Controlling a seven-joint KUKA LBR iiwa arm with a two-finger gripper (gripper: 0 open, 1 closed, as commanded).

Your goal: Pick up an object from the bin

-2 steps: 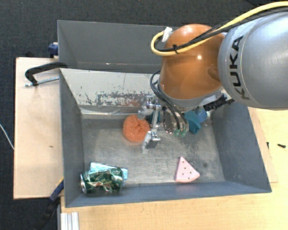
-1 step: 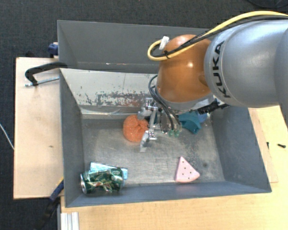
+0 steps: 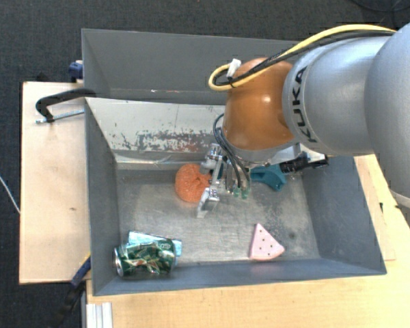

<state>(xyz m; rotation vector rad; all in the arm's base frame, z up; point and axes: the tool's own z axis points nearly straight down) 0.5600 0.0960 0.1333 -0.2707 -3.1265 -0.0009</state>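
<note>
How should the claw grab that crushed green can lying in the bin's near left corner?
Probably from straight above, at the middle of the crushed green can, closing across its short width. It lies on its side, lengthwise along the bin's near wall, so it is narrowest that way; the wall close by leaves little room there.

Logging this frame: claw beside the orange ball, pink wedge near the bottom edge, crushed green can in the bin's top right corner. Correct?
Not quite. The camera view shows the crushed green can in the bin's bottom left corner; the rest stands.
</note>
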